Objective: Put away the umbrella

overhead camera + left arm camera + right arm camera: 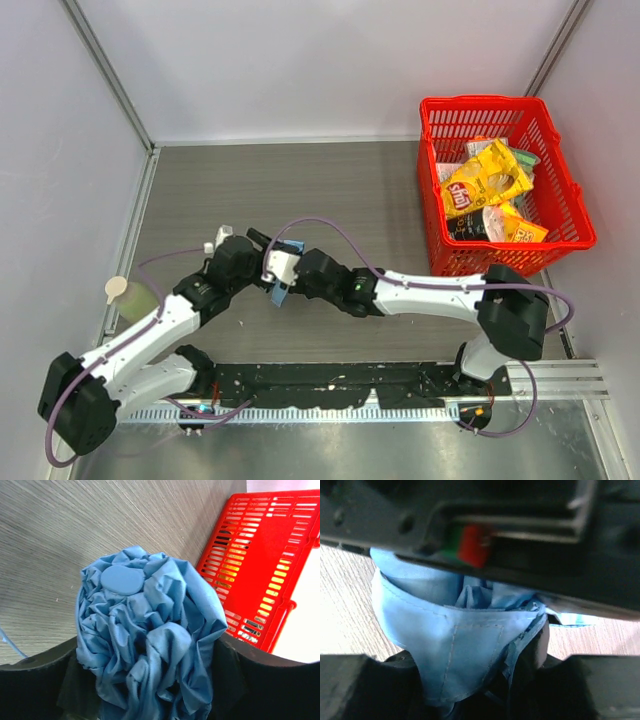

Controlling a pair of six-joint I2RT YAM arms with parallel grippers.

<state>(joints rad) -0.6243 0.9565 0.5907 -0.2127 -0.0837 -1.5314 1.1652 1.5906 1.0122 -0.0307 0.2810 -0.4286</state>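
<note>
The umbrella (284,272) is a folded bundle of sky-blue fabric held between both grippers above the middle of the table. My left gripper (255,258) is closing on its crumpled body; in the left wrist view the fabric (150,645) fills the space between the jaws, its round blue cap pointing away. My right gripper (292,268) is shut on the umbrella's strap; in the right wrist view the stitched fabric band (465,650) sits between its fingers, right under the left gripper's body. Shaft, ribs and handle are hidden.
A red plastic basket (545,240) with snack bags stands at the right back, also in the left wrist view (260,570). A pale green bottle (130,297) stands by the left wall. White walls enclose the grey table (300,190).
</note>
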